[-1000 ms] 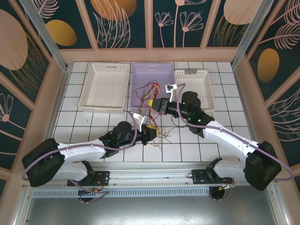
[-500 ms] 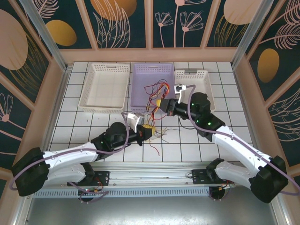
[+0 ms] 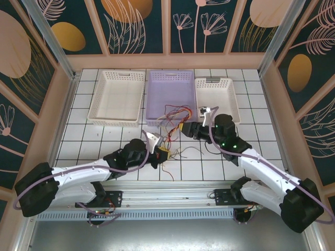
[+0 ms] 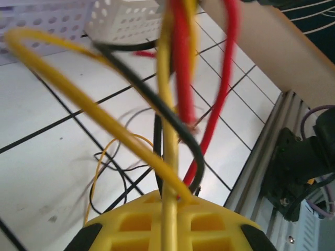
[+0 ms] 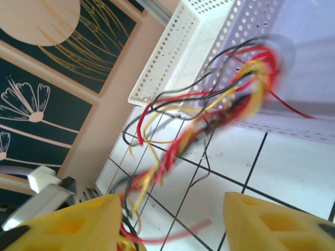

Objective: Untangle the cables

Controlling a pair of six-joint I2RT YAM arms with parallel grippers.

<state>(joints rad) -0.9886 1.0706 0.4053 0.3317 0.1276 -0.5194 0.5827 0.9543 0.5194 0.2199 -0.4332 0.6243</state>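
Observation:
A tangle of thin red, yellow and black cables runs from the front rim of the purple basket down onto the tiles. My left gripper is shut on the near end of the bundle. In the left wrist view the cables rise straight out of the closed yellow fingers. My right gripper hangs over the middle of the tangle. In the right wrist view its fingers stand wide apart, and the cables pass beside the left one, blurred.
A large white basket sits at the back left and a smaller white basket at the back right, on either side of the purple one. A metal rail runs along the table's near edge. Loose wire ends trail on the tiles.
The right gripper has come down and nearer, and the bundle it was carrying sags lower towards the tiles. The left gripper shifted slightly left and nearer, still holding the cables.

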